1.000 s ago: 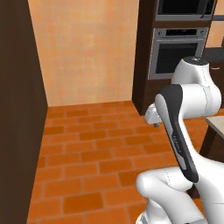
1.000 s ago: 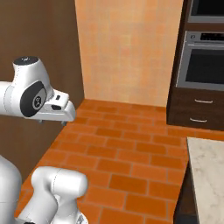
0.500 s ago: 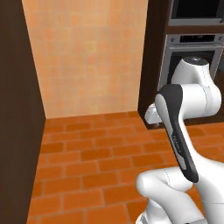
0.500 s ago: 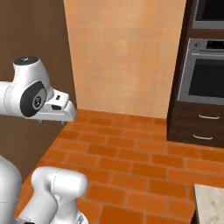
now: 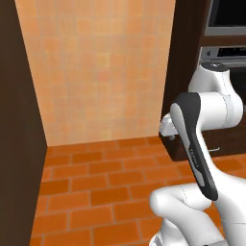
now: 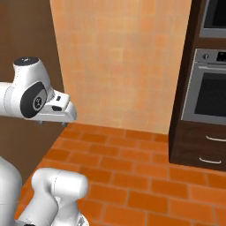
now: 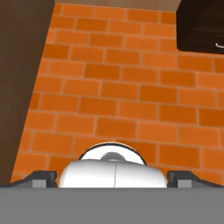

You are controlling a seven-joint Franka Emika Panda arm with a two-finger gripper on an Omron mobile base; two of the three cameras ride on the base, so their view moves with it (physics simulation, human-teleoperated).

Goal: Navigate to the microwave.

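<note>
Ahead, the microwave (image 6: pixel 213 17) sits upper-right of the pincer (image 6: pixel 55 121).

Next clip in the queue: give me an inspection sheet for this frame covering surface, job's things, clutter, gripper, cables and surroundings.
Surface: orange brick floor, bare where it shows.
Job's things: microwave, built in above the oven; a stainless built-in wall oven sits in a dark wood cabinet column with two drawers below.
Clutter: nothing seen.
Gripper: gripper points down at the floor, fingertips wide apart at the bottom of the hand view, holding nothing.
Cables: nothing seen.
Surroundings: peach tiled wall ahead, dark brown panel on the left, oven cabinet on the right.
</note>
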